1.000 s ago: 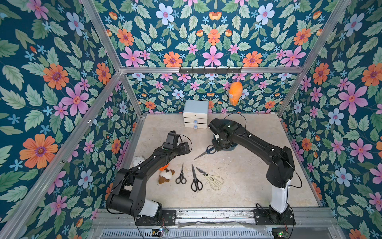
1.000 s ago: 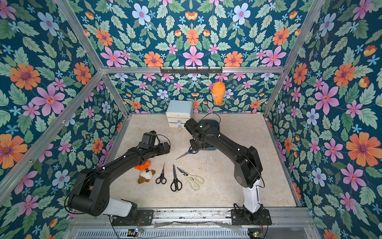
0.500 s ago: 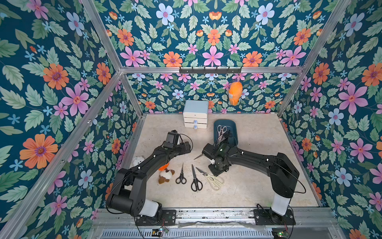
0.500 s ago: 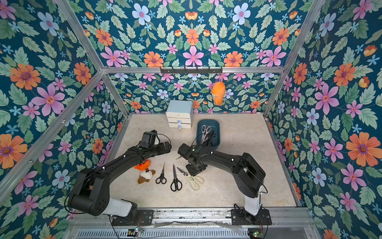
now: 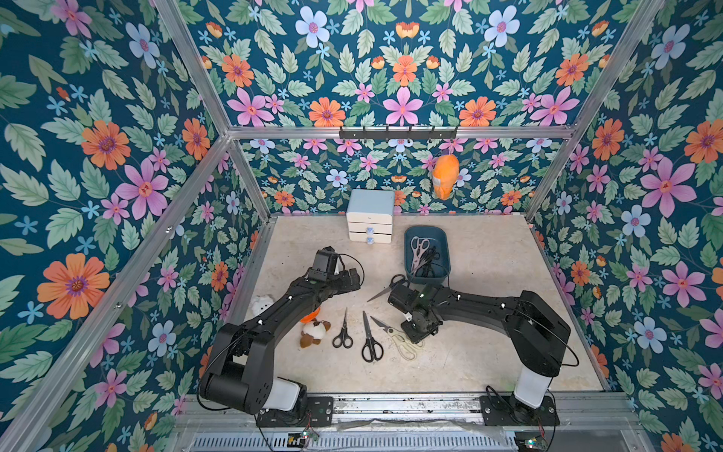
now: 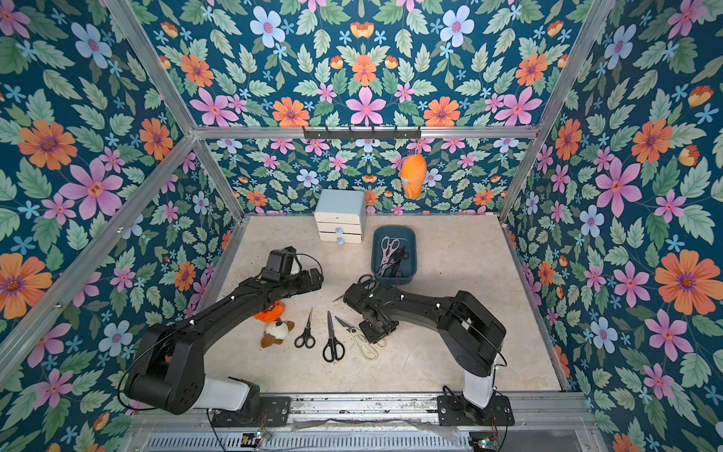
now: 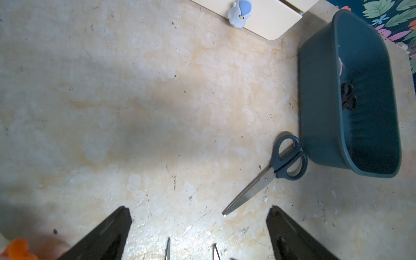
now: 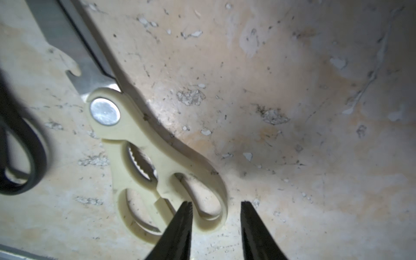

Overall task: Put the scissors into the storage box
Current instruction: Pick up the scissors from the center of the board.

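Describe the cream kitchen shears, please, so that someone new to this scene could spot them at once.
On the beige table, three pairs of scissors lie in a row near its front edge. The cream shears lie under the right gripper; only their handles are pale, unlike the short black pair and the long black pair beside them.

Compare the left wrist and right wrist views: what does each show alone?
Left wrist only: dark teal plastic storage box, dark-blue-handled metal scissors lying beside it, cream drawer cabinet, open left gripper. Right wrist only: cream-handled kitchen shears, a black scissor handle loop, open right gripper straddling the shears' handle ring. Both: stained beige tabletop.
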Tool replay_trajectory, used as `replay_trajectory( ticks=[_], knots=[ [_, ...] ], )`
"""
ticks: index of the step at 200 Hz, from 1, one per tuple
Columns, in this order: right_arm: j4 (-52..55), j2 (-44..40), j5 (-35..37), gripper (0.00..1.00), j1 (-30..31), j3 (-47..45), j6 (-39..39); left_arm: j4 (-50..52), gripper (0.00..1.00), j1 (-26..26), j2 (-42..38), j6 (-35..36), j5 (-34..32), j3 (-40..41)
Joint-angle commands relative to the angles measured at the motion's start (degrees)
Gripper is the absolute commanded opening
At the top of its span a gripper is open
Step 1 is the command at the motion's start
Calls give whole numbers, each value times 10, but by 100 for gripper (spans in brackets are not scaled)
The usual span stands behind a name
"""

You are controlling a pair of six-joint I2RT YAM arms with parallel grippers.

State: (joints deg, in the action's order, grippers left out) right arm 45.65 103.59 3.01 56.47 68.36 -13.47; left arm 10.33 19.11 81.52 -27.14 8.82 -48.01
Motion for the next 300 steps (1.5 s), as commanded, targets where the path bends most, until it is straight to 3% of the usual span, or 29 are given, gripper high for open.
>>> replay_trajectory(
  ticks=[1, 97, 160, 198, 253, 300],
  knots=[
    [-17, -5, 4, 38, 0, -10, -5, -4, 99, -1, -2, -14, -6, 0],
    [-78, 0, 10, 27, 0, -68, -14, -3, 99, -1, -23, -31, -13, 16],
    [-103, -2, 23, 15, 0, -106, -20, -11, 99, 0, -33, -41, -15, 30],
    [-110, 9, 26, 0, 0, -111, -19, -22, 99, 0, -33, -55, -10, 38],
    [-97, -13, 47, 0, 1, -96, -30, -23, 99, 0, -35, -51, -8, 37],
    [-41, -61, 96, 0, 2, -27, -25, -40, 99, 0, -18, -52, -8, 37]
  ],
)
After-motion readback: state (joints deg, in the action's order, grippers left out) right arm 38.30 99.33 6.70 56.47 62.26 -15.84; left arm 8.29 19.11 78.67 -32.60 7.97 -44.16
